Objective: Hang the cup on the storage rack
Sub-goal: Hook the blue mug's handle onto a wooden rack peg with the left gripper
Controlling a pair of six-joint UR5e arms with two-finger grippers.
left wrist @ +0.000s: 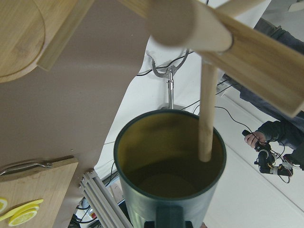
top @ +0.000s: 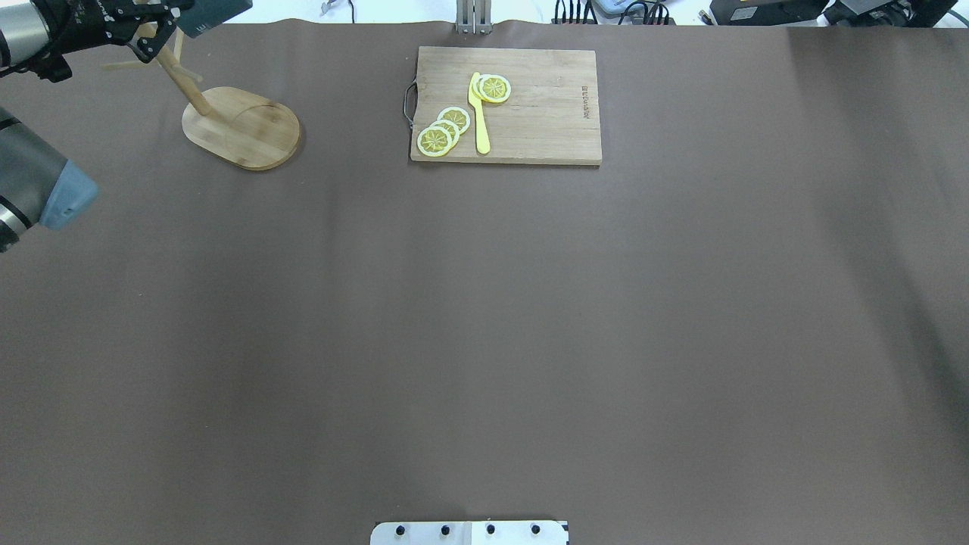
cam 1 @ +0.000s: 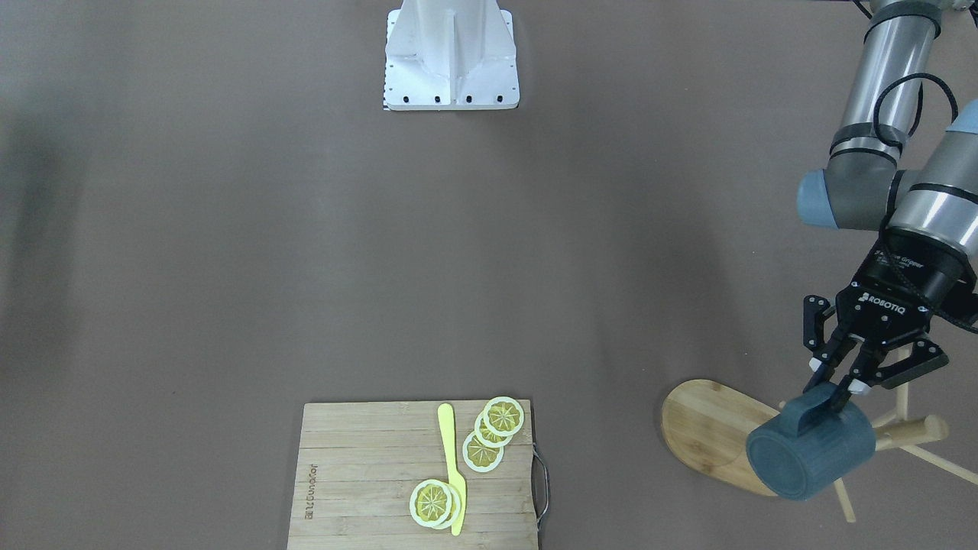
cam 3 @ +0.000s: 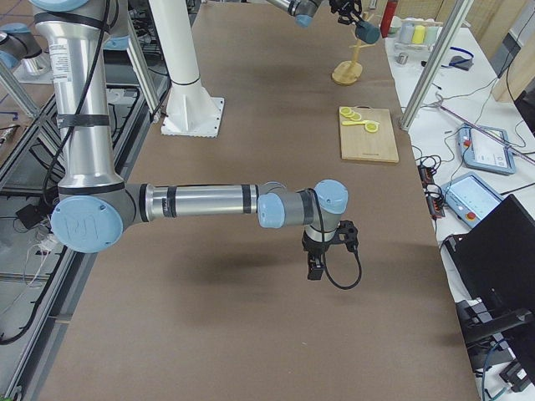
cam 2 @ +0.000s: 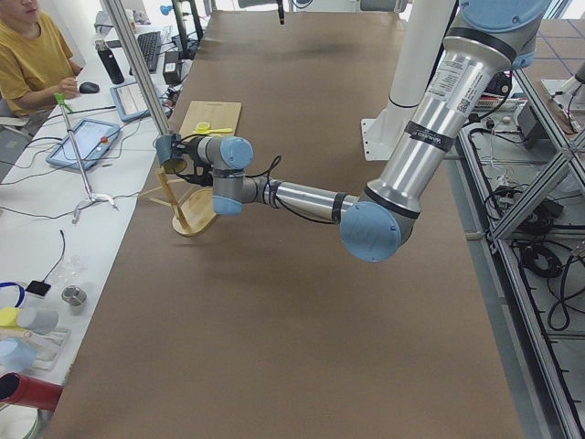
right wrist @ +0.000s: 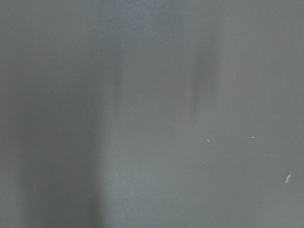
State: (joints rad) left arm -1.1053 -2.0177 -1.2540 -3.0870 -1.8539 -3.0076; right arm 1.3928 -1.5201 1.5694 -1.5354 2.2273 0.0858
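The dark teal cup [cam 1: 810, 452] is held in the air on its side, and my left gripper [cam 1: 836, 384] is shut on its handle. It hovers right by the bamboo storage rack [cam 1: 710, 437], whose post [cam 1: 911, 432] and pegs stick out beside it. In the left wrist view the cup's yellow inside [left wrist: 170, 161] faces the camera, and a thin peg [left wrist: 207, 114] crosses in front of its mouth. From overhead the cup [top: 216, 14] shows above the rack's oval base [top: 244, 129]. My right gripper [cam 3: 316, 269] hangs low over the table, far away; it is open.
A wooden cutting board [cam 1: 359, 473] carries lemon slices [cam 1: 493, 428] and a yellow knife [cam 1: 452, 466] at the table's far middle edge. The robot's white base [cam 1: 451, 53] is at the robot's side of the table. A seated person [cam 2: 32, 50] is beside the table.
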